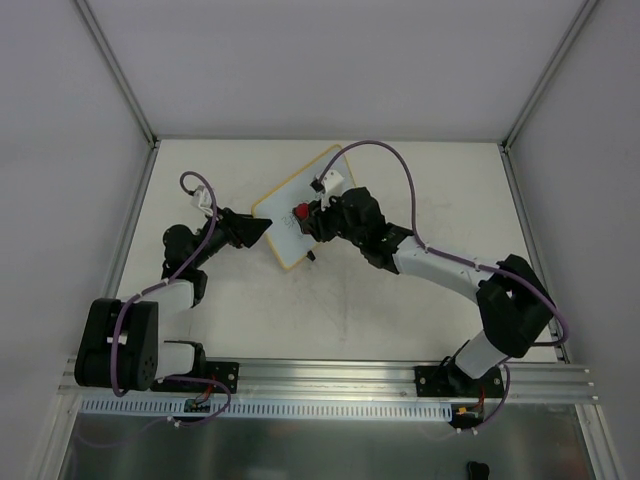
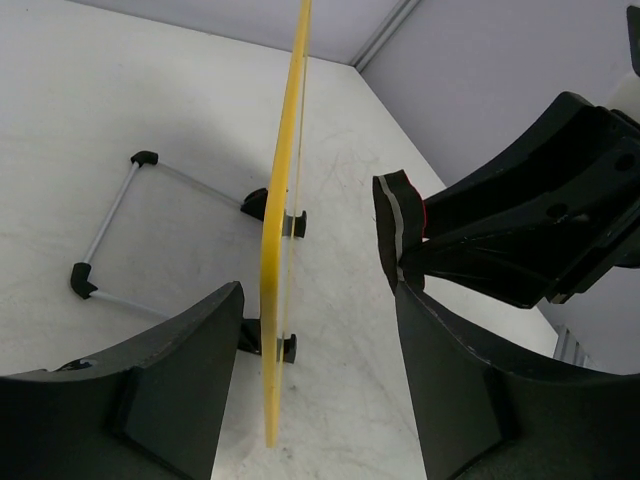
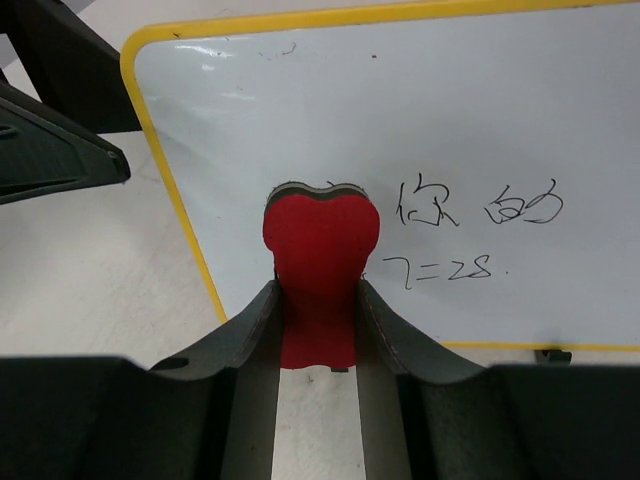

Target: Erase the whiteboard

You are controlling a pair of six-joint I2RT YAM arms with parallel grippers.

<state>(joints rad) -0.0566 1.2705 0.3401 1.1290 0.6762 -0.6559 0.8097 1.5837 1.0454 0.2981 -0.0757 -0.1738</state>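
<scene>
The whiteboard (image 1: 322, 190) has a yellow frame and stands on black feet. In the right wrist view it (image 3: 450, 130) bears dark handwriting (image 3: 480, 208) at its right part. My right gripper (image 3: 318, 312) is shut on a red eraser (image 3: 320, 245) in front of the board's face, left of the writing; both also show from above, the gripper (image 1: 308, 215) and the eraser (image 1: 300, 212). The left wrist view shows the board edge-on (image 2: 283, 230), with the eraser (image 2: 395, 225) a small gap off its face. My left gripper (image 2: 320, 400) is open, its jaws either side of the board's near edge without touching.
The board's wire stand (image 2: 110, 232) with black corner pieces lies on the table behind it. White walls and metal posts enclose the table at the back and sides. A rail (image 1: 330, 375) runs along the near edge by the arm bases.
</scene>
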